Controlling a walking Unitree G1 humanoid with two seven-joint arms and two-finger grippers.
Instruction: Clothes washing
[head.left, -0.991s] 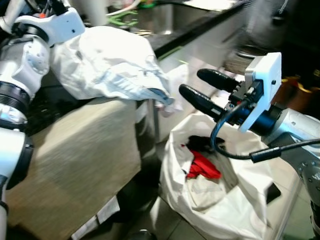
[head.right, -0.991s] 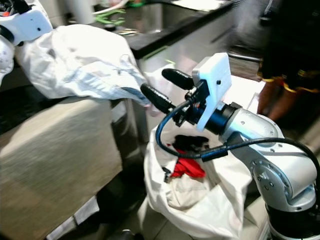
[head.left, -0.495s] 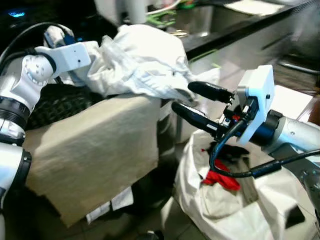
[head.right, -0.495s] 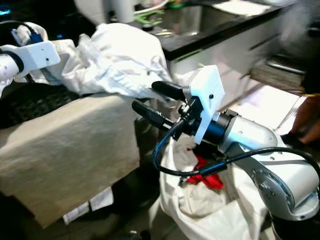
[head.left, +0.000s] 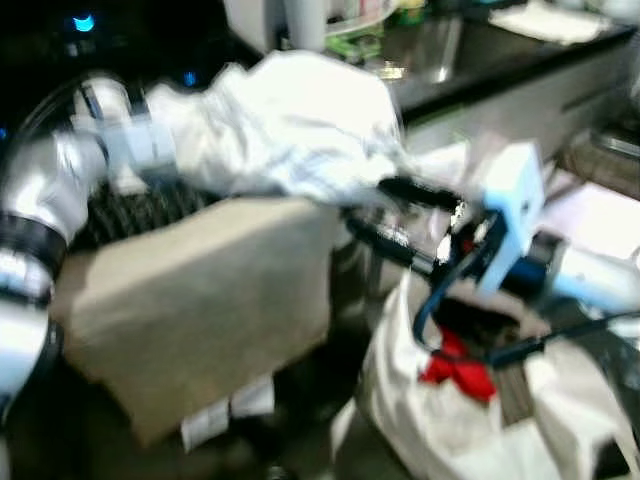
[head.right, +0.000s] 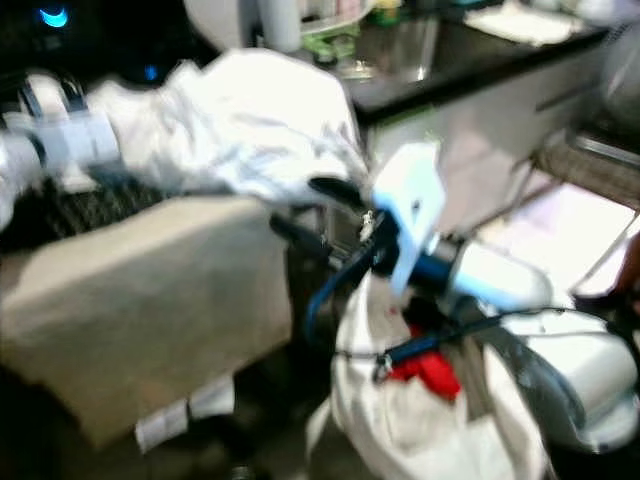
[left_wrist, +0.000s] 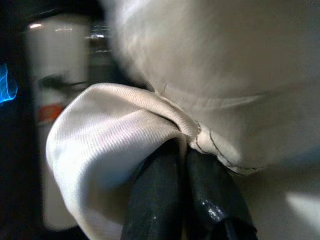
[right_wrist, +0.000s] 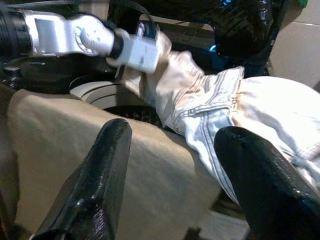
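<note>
Holding a white garment (head.left: 300, 125) up over the beige cloth (head.left: 200, 300), your left gripper (left_wrist: 182, 165) has its fingers pressed together on a fold of the fabric.

Your right gripper (right_wrist: 172, 165) hangs with its fingers spread apart, nothing between them, just beside the garment's lower hem and above the white laundry bag (head.left: 450, 440). You can see a red item (head.left: 458, 368) and something dark lying inside that bag. The garment bulges high between your two arms, its pale blue seams facing the right gripper. Head views are blurred; a dark counter with a sink (head.left: 440, 50) runs behind.
</note>
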